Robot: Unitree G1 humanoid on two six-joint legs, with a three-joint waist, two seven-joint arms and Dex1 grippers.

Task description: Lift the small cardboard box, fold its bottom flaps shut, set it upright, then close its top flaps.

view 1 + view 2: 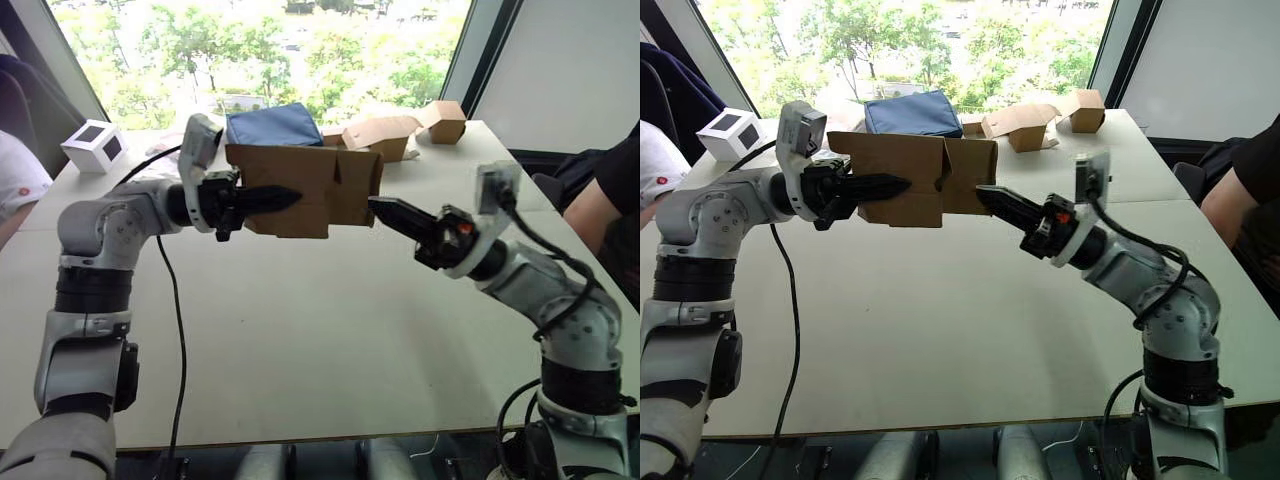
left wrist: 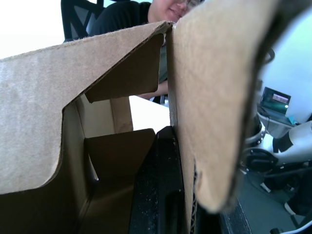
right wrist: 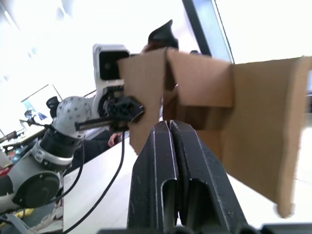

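small cardboard box (image 1: 300, 190) held up in the air above the bench (image 1: 330, 330), well clear of the surface, between the two arms. Box lying sideways, open ends facing left and right.

Left tool (image 1: 272, 199) comes in from the box's left side; black fingers (image 2: 161, 195) pinch one cardboard wall of the box, one finger inside, wall edge running right alongside it in the left wrist view. Same view looks into the box interior: short flaps (image 2: 122, 73) folded partway inward, not flat shut.

Right tool (image 1: 392, 212) at the box's right end, tip touching or just at the lower right corner of the box. Its fingers (image 3: 165, 170) pressed together, no gap, nothing between them. In the right wrist view a flap (image 3: 265, 131) hangs open on the side of the box nearest this tool, and another flap (image 3: 202, 80) folds over the opening. Can't tell which end is top or bottom.

Behind the box, toward the window: dark blue pouch (image 1: 272, 124) just behind it on the bench. Paler cardboard boxes (image 1: 385, 135) behind and to the right of the box, one more (image 1: 447, 120) further right near the bench's far corner. White cube (image 1: 95, 145) with dark window well to the left of the box, at the far left bench edge.

Person's arm (image 1: 600, 205) far right of the box, beyond the bench edge. Another person's white sleeve (image 1: 15, 180) far left of it.
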